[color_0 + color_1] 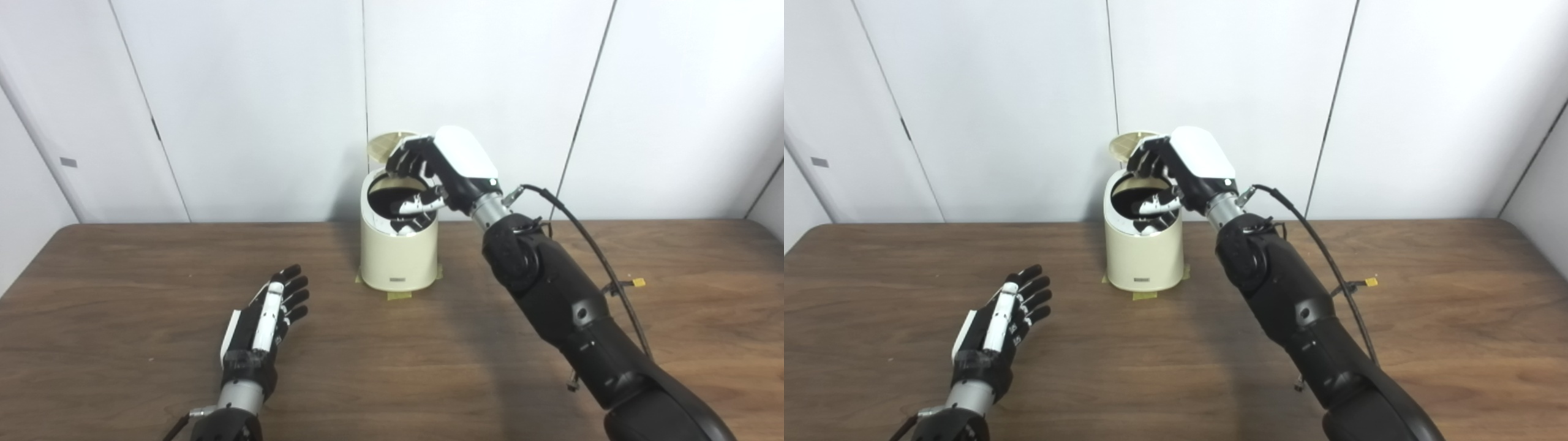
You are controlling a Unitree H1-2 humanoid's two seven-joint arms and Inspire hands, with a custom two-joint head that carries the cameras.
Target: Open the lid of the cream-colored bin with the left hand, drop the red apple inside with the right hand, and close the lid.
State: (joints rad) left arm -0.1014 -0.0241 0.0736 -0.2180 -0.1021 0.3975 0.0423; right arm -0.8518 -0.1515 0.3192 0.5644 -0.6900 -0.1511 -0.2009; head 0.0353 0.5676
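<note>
Your right hand was over the open bin, apple out of sight.

Largest first: the counter [122, 275] carried the cream bin [398, 257], its lid [384, 144] tipped up behind. Your right hand [429, 174] hung over the mouth, fingers curled; whether they gripped anything, I could not tell. Your left hand [263, 324] hovered nearby, fingers apart, holding nothing. No apple showed, but the drop might not be done yet; once it was, you would need to withdraw and close the lid.

I see a dark wood-grain table [122, 294] running the width of my view, set against a wall of plain white panels [257, 104] split by thin dark seams. Lighting is even and soft.
</note>
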